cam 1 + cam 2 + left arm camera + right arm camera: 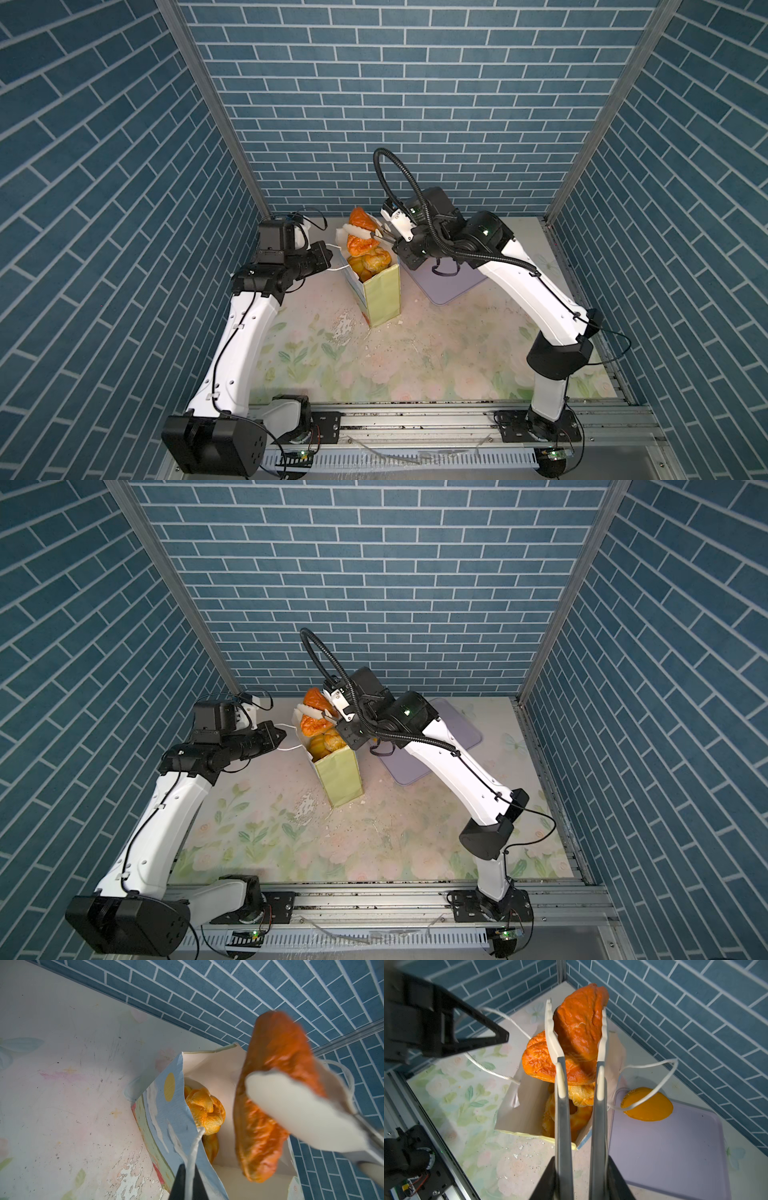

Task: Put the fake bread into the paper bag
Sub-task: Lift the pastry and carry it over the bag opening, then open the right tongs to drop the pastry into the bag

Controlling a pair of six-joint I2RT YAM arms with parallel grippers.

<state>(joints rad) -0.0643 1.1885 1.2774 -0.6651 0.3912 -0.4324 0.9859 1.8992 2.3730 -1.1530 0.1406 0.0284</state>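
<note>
- Blue brick walls all round, floral worktop underneath, fwiw.
- Red-brown pastry hangs tilted over the mouth of the bag, not inside yet.
- Tongs pinch it from both sides. The right tool is squeezed onto the tong arms, so the grip goes through them.
- Bag looks pretty full. The pile sits below the rim, croissant on top, right below the pastry. Can't tell if they touch.
- My guess at doing this well: come down slow and aim for the white-lined gap beside the pile. Only ease the tongs once the pastry rests on something. Let go from up here and it could bounce off the croissant and out.
- Left tool is pressed shut on one cord, pulling that face outward. It should probably hold steady so the bag doesn't tip.
- Other cord loops loose on the tray side, so watch the tongs don't hook it.
- One flat bun sits on the lilac tray beside the bag, so there's more to go.
</note>
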